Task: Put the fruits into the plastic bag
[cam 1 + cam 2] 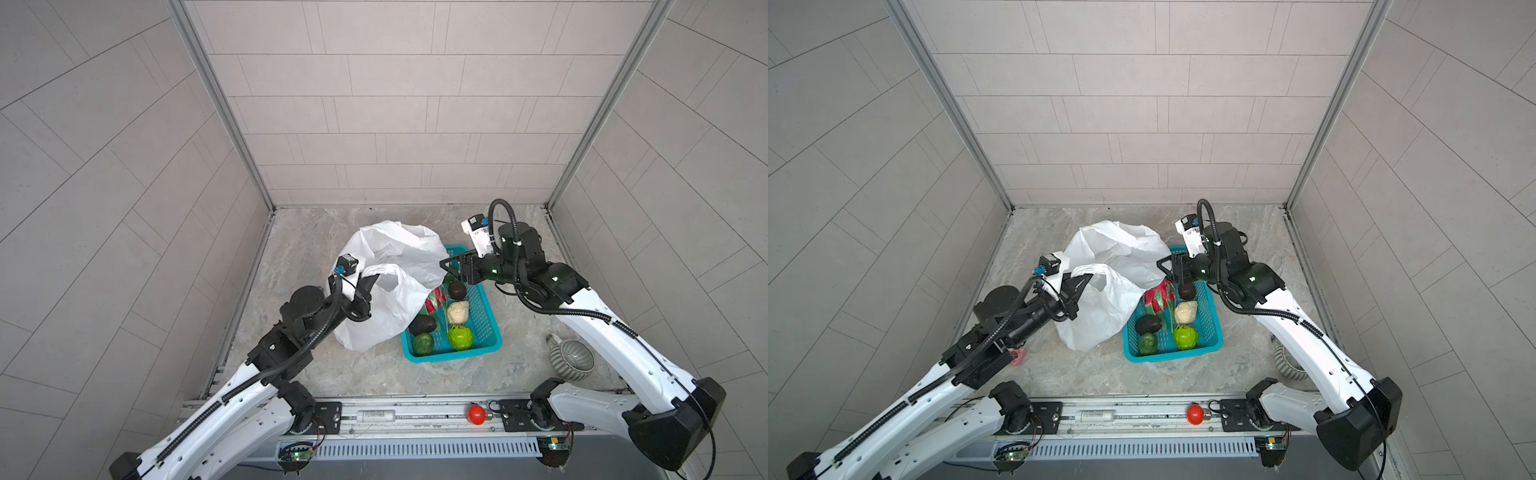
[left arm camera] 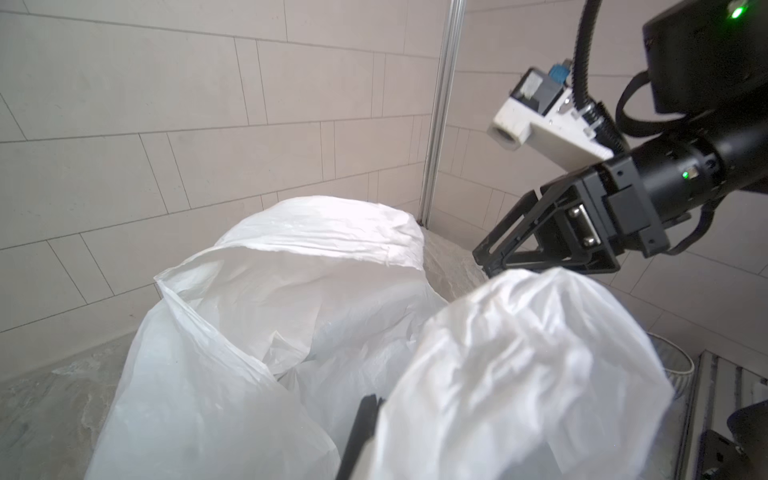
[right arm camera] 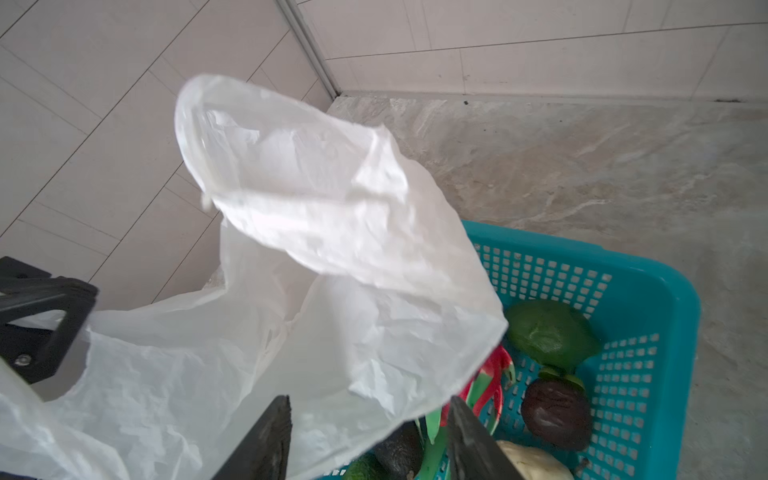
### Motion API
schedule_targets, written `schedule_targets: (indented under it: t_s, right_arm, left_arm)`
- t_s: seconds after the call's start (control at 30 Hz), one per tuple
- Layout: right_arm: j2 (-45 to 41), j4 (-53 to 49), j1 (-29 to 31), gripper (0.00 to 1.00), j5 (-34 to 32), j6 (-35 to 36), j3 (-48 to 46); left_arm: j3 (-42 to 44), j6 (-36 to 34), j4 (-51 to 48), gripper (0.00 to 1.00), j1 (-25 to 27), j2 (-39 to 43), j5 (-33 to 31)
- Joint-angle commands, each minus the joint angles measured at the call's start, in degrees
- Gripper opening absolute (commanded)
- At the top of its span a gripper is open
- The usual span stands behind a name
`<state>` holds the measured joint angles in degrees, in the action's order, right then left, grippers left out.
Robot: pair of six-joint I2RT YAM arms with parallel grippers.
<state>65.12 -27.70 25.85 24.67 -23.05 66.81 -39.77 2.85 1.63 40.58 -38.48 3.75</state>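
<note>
White plastic bag (image 1: pixel 386 307) hung pinched in my left tool (image 1: pixel 371 279); right tool (image 1: pixel 444 266) gaped empty; the fruits (image 1: pixel 458 311) I saw all lay in the basket (image 1: pixel 455 353).

Top views look down; wrist views closely share the bag (image 2: pixel 291 291).

Left arm (image 1: pixel 291 340) reaches in from the near left, and the left pincer (image 1: pixel 368 286) is clamped tight on a handle of the plastic bag (image 1: pixel 386 316). Right arm (image 1: pixel 615 332) stretches across from the right, right pincer (image 3: pixel 368 401) pointing left, fingers parted.
</note>
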Motion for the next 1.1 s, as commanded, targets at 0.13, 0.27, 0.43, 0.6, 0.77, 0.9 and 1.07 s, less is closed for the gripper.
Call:
schedule_targets:
  t_s: [0.13, 0.27, 0.43, 0.6, 0.77, 0.9, 1.07]
  right_arm:
    - [-0.19, -4.92, -3.21, 0.58, -6.46, -3.98, -4.83]
    - [4.31, -6.63, -1.41, 0.60, -4.84, -1.06, -6.90]
    - [11.32, -4.99, 4.90, 0.71, -7.69, 0.74, -6.71]
    - [16.61, -1.94, 5.34, 0.99, -9.45, -1.99, -5.42]
    - [21.56, 0.02, 5.55, 0.99, -9.80, -3.24, -3.83]
    - [26.15, -0.07, 6.71, 0.99, -11.17, -2.66, -1.23]
    - [32.70, -1.70, 7.16, 0.99, -12.81, -3.30, 3.07]
  left_arm:
    - [-0.40, 2.97, 6.37, 0.00, -0.01, -0.95, -2.23]
    - [-1.39, 2.10, 7.05, 0.00, 0.00, -1.88, -2.96]
    - [-1.08, 1.81, 6.87, 0.00, 0.03, -2.10, -2.99]
    - [0.19, 2.42, 6.16, 0.00, -0.03, -1.27, -2.53]
    - [0.99, 2.43, 5.76, 0.00, 0.02, -0.65, -1.75]
    - [1.44, 2.78, 5.98, 0.00, 0.01, -0.80, -1.15]
    - [1.65, 3.02, 5.85, 0.00, 0.01, -0.68, -0.07]
